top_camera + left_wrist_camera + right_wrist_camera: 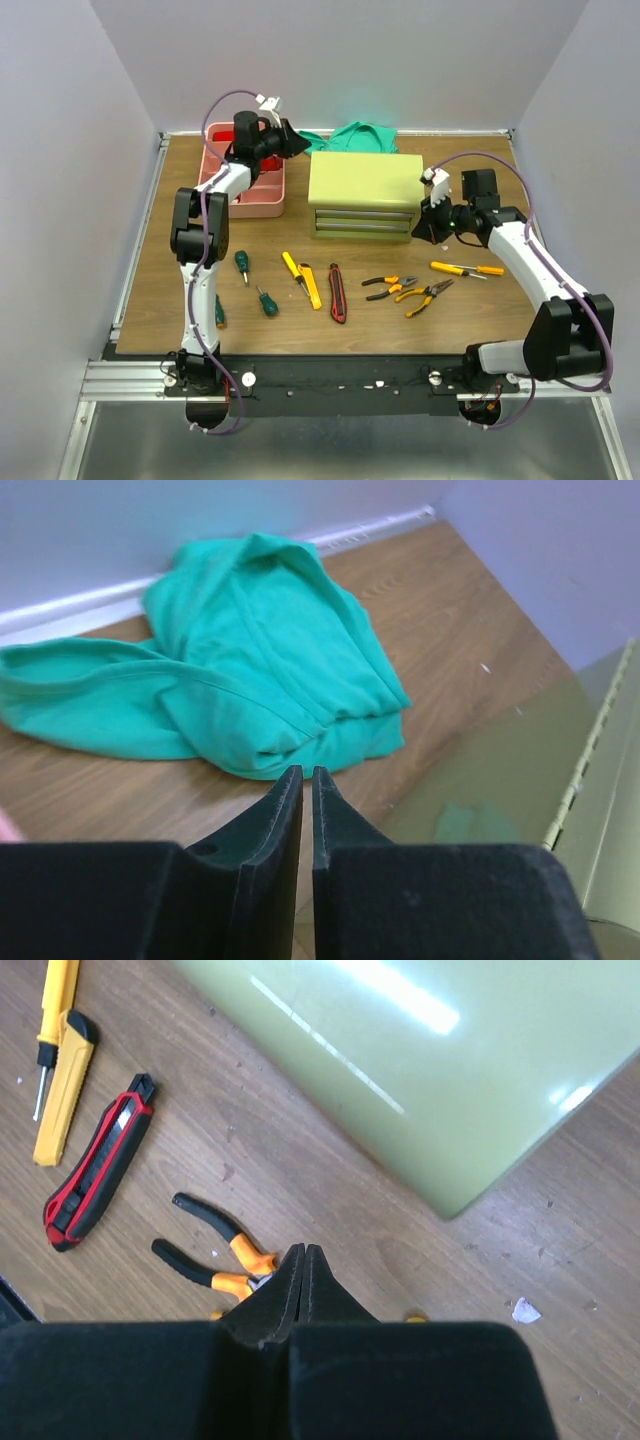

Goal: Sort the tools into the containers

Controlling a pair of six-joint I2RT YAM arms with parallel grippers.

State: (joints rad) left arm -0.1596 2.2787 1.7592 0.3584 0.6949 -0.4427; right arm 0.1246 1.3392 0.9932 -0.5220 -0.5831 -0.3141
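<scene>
Counting left to right on the table [150, 290]: three green-handled screwdrivers [241, 264], one yellow screwdriver [290, 266], a yellow knife [312, 287], a red-black knife [337, 293], two orange-handled pliers [390, 285], then what looks like two yellow-orange screwdrivers [465, 269]. They're all lying loose at 6 o'clock of the olive chest [365, 180]. The pink tray [262, 208] sits at its 9 o'clock, the green cloth [352, 135] at 12. The left gripper [302, 772] is clenched on nothing, facing the cloth. The right gripper [303, 1250] is pinched empty too, at the chest's 3 o'clock.
</scene>
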